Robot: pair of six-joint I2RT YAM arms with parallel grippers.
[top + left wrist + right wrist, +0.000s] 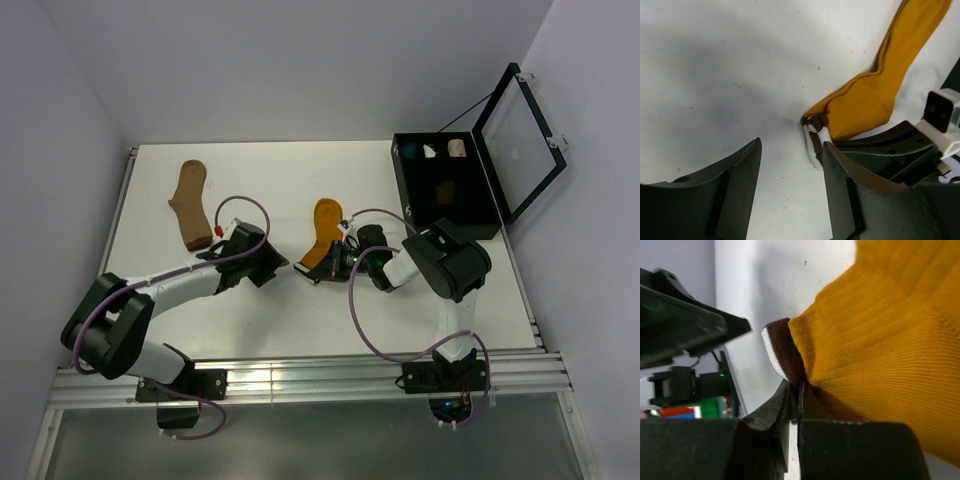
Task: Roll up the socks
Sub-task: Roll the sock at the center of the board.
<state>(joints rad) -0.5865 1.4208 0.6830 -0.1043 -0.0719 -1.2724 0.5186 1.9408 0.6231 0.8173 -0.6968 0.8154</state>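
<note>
Two socks lie on the white surface (pixel 290 175).

Top view: the tan sock (pixel 190 205) rests flat toward the far left, right beside the left gripper. The mustard-orange sock (pixel 322 232) lies near the centre, with its cuff end toward the arm bases, between the left gripper (pixel 285 265) and the right gripper (pixel 312 270). At the far right stands a black case (pixel 398 180) with its lid (pixel 520 130) open. Its far compartments hold a teal bundle (pixel 408 152), a white bundle (pixel 429 150) and a cream bundle (pixel 458 147). A dark brown item (pixel 446 190) sits in a nearer compartment, too small to identify.

Neither jaw state can be read from the top view; the wrist views supply both.

Left wrist view: the left gripper (pixel 791 150) has its jaws moderately apart, with bare surface and the cuff's edge between them. The striped cuff (pixel 815 140), brown and white, lies just beside the finger on the view's right side. Contact cannot be confirmed.

Right wrist view: the right gripper (pixel 795 392) has its jaws closed tight on the cuff edge, pinching the fabric. The ribbed mustard body spreads away to the right. Only this view shows the pinch, and only the left wrist view shows the open gap.
</note>
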